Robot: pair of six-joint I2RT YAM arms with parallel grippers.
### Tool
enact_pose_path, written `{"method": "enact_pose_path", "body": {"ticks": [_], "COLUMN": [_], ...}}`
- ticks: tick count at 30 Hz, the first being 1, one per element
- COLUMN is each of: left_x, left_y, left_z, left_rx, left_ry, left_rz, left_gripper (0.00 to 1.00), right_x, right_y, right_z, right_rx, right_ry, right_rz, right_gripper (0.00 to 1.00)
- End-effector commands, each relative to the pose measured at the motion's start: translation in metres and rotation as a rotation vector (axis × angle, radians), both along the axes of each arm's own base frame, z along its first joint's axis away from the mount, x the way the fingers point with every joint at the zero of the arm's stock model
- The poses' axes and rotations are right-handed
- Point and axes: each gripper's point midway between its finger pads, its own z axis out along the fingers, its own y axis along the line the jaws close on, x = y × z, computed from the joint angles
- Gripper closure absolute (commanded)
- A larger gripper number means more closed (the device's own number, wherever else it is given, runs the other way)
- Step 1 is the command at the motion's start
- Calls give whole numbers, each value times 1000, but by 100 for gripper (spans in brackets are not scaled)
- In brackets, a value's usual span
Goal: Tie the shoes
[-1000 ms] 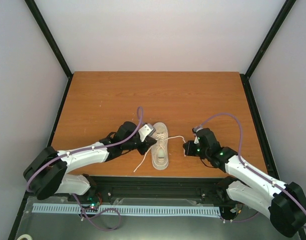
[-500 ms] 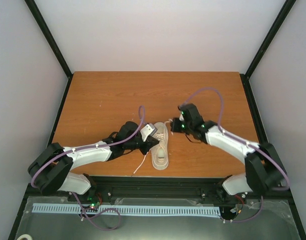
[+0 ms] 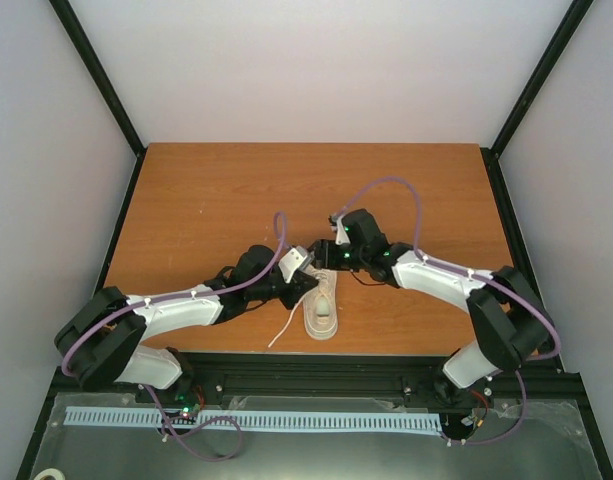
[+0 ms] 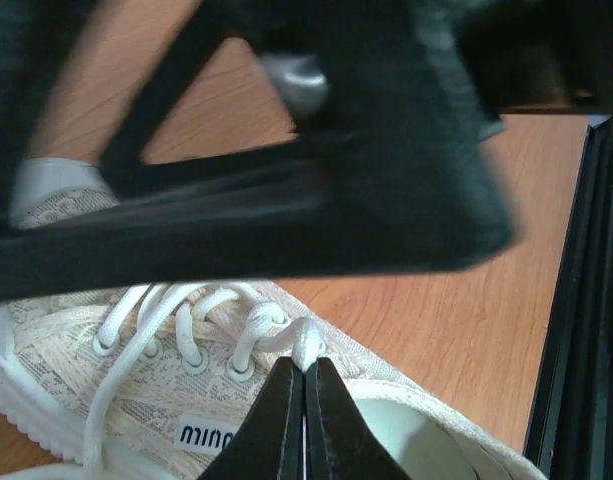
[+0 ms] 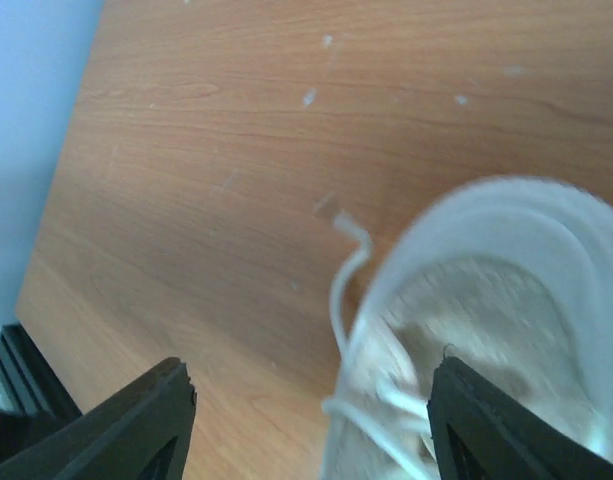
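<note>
White lace [image 4: 304, 342], pinched by left tool [image 4: 304, 372], shows wrist-side and from above.

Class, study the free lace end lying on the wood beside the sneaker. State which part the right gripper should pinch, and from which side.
Probably the stretch just below the tip of the free lace end, where it runs clear of the sneaker. Come straight down from above, the open right gripper straddling the strand across its run.

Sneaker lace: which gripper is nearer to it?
Left. The left gripper is shut on the lace; the right gripper hangs open over the sneaker's toe end, gripping nothing.
</note>
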Motion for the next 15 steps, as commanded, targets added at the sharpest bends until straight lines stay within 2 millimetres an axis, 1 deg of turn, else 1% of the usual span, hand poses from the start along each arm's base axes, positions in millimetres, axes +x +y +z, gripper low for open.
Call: {"method": "enact_pose_path", "body": {"ticks": [1, 3, 4, 6, 8, 11, 13, 15], "left_x": [1, 2, 2, 4, 7, 7, 6, 5], "left_y": [-9, -8, -8, -7, -7, -9, -11, -12], "left_z": [16, 17, 17, 16, 14, 13, 14, 15], "left_rx": [-61, -63, -62, -57, -49, -52, -61, -65], "left_ry": [-25, -23, -21, -12, 2, 28, 42, 58], "left_rz": [-14, -7, -1, 16, 29, 35, 26, 26], "left_gripper": [99, 99, 99, 99, 99, 99, 99, 99], "right_x": [-1, -2, -6, -13, -27, -62, -77, -84], "right_y": [-36, -56, -64, -74, -70, -52, -47, -45], "right_z": [22, 27, 25, 27, 30, 37, 30, 25], "right_rx": [13, 9, 0, -7, 31, 101, 70, 49], "right_ry": [-56, -73, -80, -115, -154, -257, -313, -350], "right_rz": [-80, -116, -122, -118, -36, 153, 196, 205], "right_gripper": [30, 25, 23, 20, 20, 20, 20, 20]}}
